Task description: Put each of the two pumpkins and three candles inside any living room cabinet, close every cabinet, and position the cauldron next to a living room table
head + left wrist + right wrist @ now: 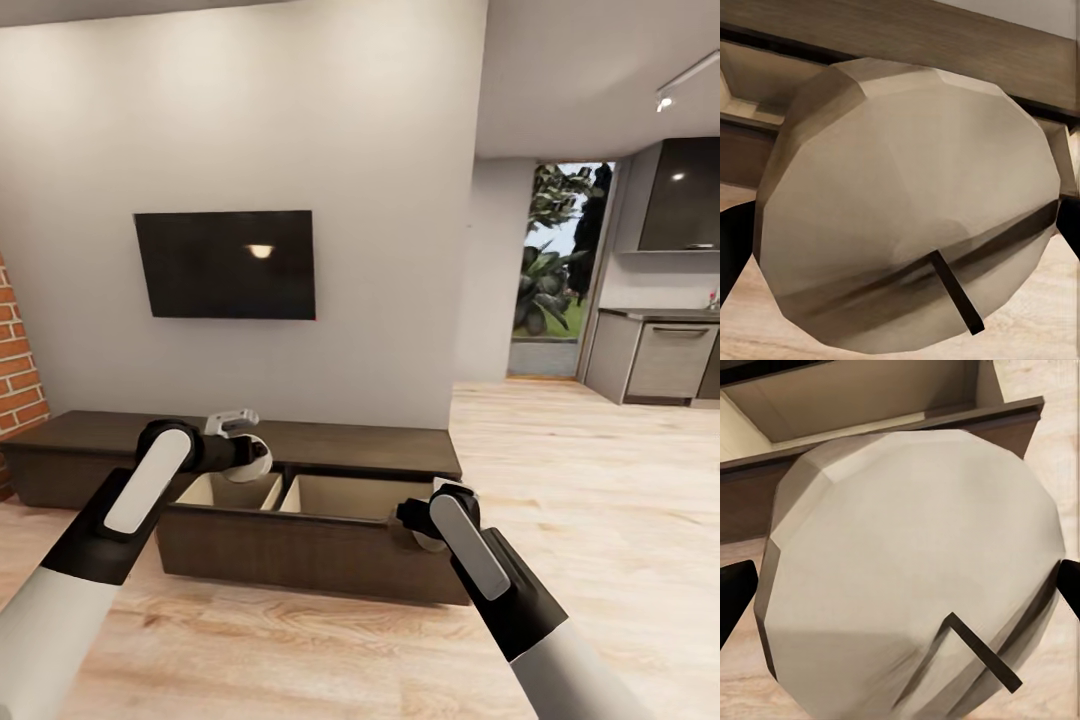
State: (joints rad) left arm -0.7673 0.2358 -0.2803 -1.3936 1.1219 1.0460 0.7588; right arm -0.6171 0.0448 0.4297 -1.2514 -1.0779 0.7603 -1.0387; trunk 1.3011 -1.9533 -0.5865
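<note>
**Both claws carry candles at the open cabinet**

Head view: the cabinet (300, 500) stands against the wall, its drawer pulled out. The left claw (243, 450) hangs above the drawer's back edge; the right claw (425, 525) sits at its front right corner.

Left wrist view: a candle (907, 210) is clamped between dark fingers (733, 247).

Right wrist view: another candle (915, 577) is gripped likewise.

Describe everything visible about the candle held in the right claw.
The candle is a stubby, faceted grey-beige cylinder of waxy matte look, with a short dark wick sticking from its flat end. The right claw grips it by the sides, its dark fingers at either edge. It hangs above the light wood floor, just outside the front panel of the cabinet's open drawer, touching nothing else.
</note>
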